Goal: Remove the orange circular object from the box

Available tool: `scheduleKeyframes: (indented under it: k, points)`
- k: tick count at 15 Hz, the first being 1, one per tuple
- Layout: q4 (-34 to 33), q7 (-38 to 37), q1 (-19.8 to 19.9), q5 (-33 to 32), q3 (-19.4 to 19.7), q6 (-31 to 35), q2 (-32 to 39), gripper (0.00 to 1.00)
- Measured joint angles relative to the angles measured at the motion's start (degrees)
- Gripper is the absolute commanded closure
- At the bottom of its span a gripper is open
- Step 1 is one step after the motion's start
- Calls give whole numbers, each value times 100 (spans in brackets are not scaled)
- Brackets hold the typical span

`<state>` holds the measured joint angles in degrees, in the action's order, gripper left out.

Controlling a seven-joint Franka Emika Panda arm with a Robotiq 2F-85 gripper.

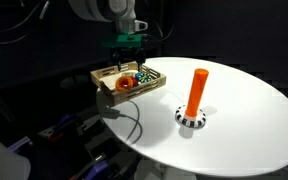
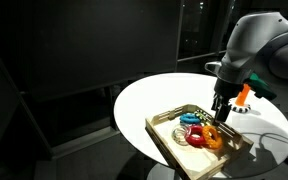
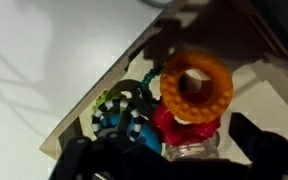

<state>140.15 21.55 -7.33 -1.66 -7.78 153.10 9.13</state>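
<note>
You are on the approach: your hand [image 1: 128, 62] hangs over the box [image 1: 106, 90], which sits at the edge of the round surface [image 1: 249, 125], well apart from the upright peg [image 1: 196, 90]. The fingers [image 3: 262, 142] look spread wide, with nothing between them. The orange circular object [image 3: 197, 85] lies inside the box, partly on a red piece [image 3: 179, 128], with its hole facing up. Being round, it has no long axis, so any wrist angle should serve. Next, I judge, you descend until the fingers straddle its rim, then close and lift.
</note>
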Motion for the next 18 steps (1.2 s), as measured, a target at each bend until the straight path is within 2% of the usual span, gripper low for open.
scheduleKeyframes:
  k: [18]
  points:
    - [101,0,79,-38,-21,473,506,0]
